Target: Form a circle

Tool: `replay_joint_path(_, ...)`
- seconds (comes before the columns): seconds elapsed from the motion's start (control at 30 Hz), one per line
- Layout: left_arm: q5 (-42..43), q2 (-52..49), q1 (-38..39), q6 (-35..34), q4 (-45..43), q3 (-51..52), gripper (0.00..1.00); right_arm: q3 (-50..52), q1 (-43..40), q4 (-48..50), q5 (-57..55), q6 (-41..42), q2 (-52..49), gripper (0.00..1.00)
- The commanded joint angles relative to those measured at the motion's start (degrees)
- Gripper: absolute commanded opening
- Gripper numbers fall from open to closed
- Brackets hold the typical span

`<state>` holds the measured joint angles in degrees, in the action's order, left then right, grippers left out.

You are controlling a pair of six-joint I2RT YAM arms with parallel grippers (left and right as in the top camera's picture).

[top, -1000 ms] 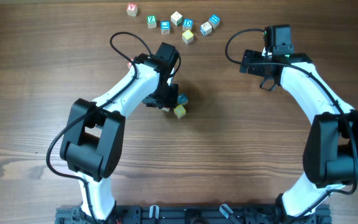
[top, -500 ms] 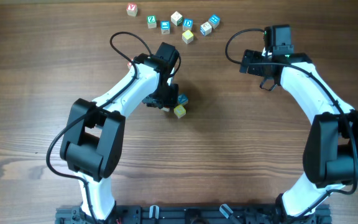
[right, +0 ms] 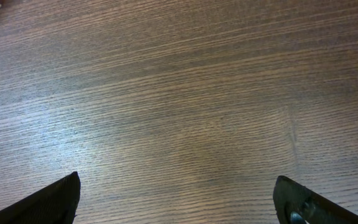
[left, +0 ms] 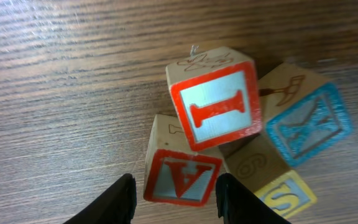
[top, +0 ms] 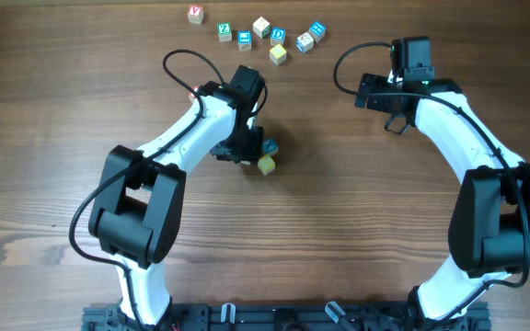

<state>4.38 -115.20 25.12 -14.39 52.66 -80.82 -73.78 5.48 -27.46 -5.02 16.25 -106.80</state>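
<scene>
Left gripper (left: 178, 199) part open, fingers close on either side of A cube (left: 182, 177); gripped or merely flanked, cannot tell. Packed tight just beyond: tilted I cube (left: 216, 107), blue cube (left: 309, 124), yellow cube (left: 281, 186), together the circle (top: 263, 158), mid-table. Bare table (left: 55, 93) to the left and ahead. Loose cubes (top: 278, 37) well apart, near far edge. Right gripper (right: 176, 186) wide open, empty, over bare wood.

You're at a robotics lab bench: two white-and-black robot arms (top: 182, 138) on a brown wood-grain table (top: 44, 138) (black mounting rail (top: 247, 317) in front).
</scene>
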Motion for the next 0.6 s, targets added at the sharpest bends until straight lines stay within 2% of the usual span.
replay_joint_path(0.0, -0.4, 1.4, 0.2, 0.5, -1.3, 1.2, 0.44, -0.9, 0.1, 0.0, -0.6, 0.3, 1.3, 1.0)
replay_joint_path(0.23, -0.3, 1.4, 0.2, 0.5, -1.2, 1.2, 0.37, -0.9, 0.1, 0.0, -0.6, 0.3, 1.3, 1.0)
replay_joint_path(0.57, -0.4, 1.4, 0.2, 0.2, 0.3, 1.2, 0.36, -0.9, 0.1, 0.0, -0.6, 0.3, 1.3, 1.0)
